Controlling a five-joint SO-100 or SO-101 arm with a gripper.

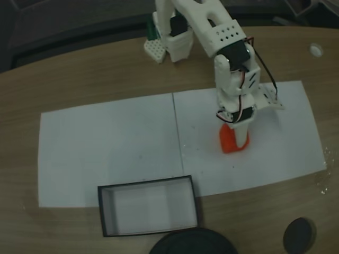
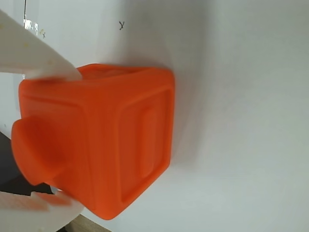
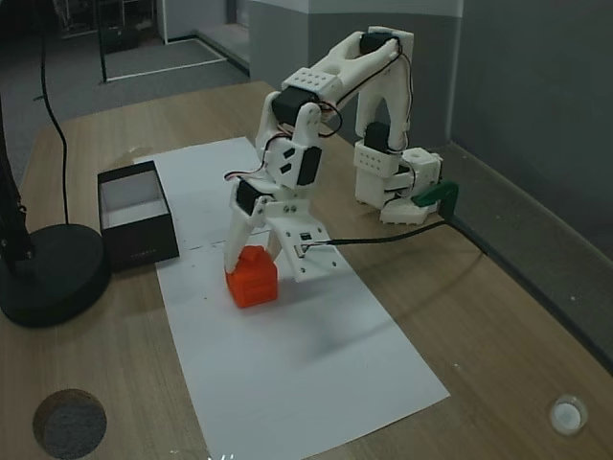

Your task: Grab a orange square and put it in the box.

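Right up against my wrist camera sits the orange square (image 2: 104, 145), a rounded cube with recessed panels on its faces and a stubby round knob pointing back toward me. My claw (image 2: 43, 137) straddles it: one white finger (image 2: 34, 55) lies along its upper edge in the wrist view and the other finger (image 2: 34, 210) runs under its lower edge, both touching or very nearly touching the plastic. So my jaws are closed down to about the cube's width, with the cube between them, and it rests on the white paper (image 2: 251, 116).

In a fixed view, my claw (image 1: 234, 138) points straight down onto the cube (image 1: 230, 143), which stands on the right-hand paper sheet (image 1: 275, 153). The box (image 1: 148, 207), black-walled and white inside, lies well apart from my claw, down and to the left in that view, half off the paper on the wooden table (image 1: 79, 69). A black round lamp base (image 3: 53, 273) stands just beyond the box.
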